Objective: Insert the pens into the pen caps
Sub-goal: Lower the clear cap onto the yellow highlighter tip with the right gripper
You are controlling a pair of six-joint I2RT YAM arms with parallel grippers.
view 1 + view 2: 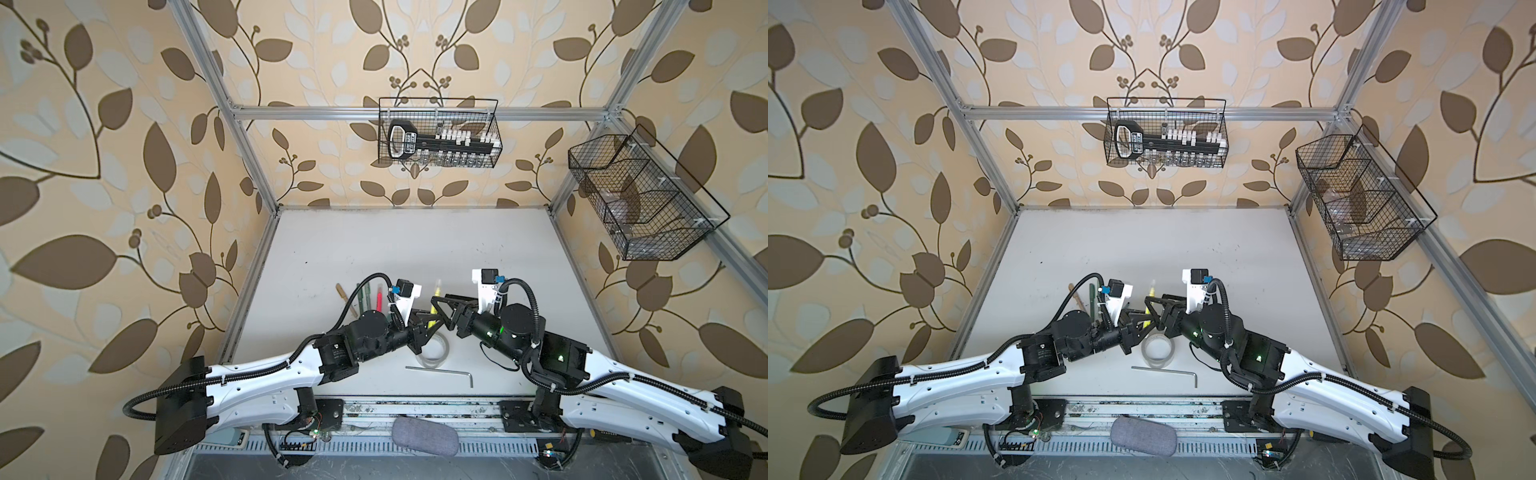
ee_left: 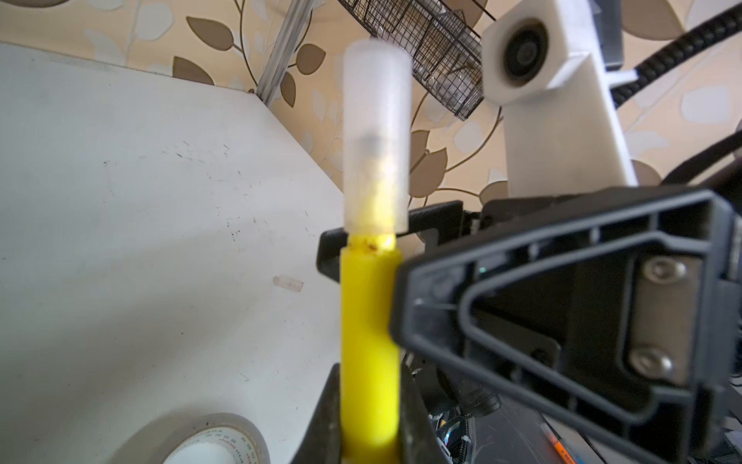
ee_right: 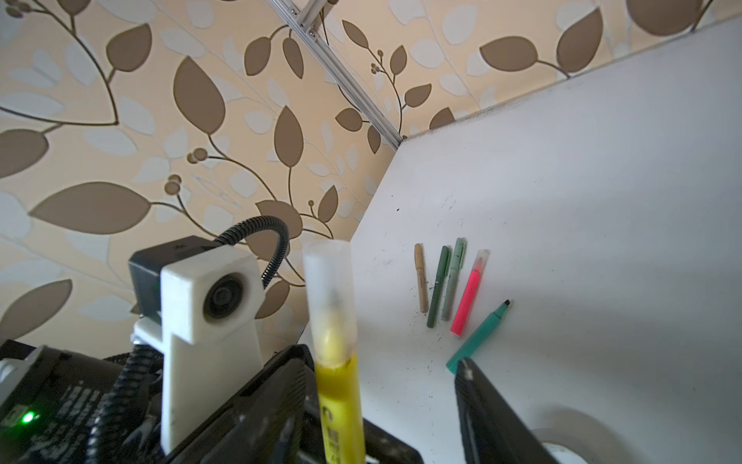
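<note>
My left gripper is shut on a yellow marker, which it holds above the table. A clear whitish cap sits over the marker's tip. My right gripper is open, with one finger on each side of the marker and apart from it. In both top views the marker shows between the two grippers. On the table lie tan, dark green and grey-green pens, a pink marker and a green marker with a bare tip. A loose clear cap lies apart.
A roll of clear tape and a silver hex key lie below the grippers near the table's front. Wire baskets hang on the back rail and the right rail. A grey case rests in front of the table.
</note>
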